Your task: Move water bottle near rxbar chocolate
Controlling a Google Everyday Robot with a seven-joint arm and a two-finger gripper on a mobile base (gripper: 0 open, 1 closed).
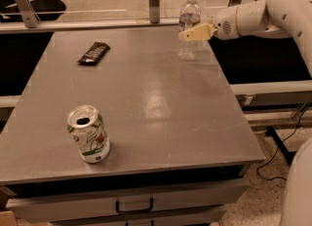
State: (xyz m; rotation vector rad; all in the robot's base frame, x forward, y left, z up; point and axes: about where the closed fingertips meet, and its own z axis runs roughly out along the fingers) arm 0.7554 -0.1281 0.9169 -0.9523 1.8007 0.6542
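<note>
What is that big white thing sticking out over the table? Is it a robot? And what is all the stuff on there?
Yes, it is a robot. The white tube is its arm, coming in from the right. The tan part at its tip is the gripper, the robot's "hand". There is only one picture, from a camera looking down on the grey table from its near side.

Three things are on the table: a clear water bottle standing at the far right, a dark chocolate bar lying flat at the far left, and an opened soda can standing near the front. The gripper is right at the bottle, about halfway up. I cannot tell whether it is holding the bottle.
</note>
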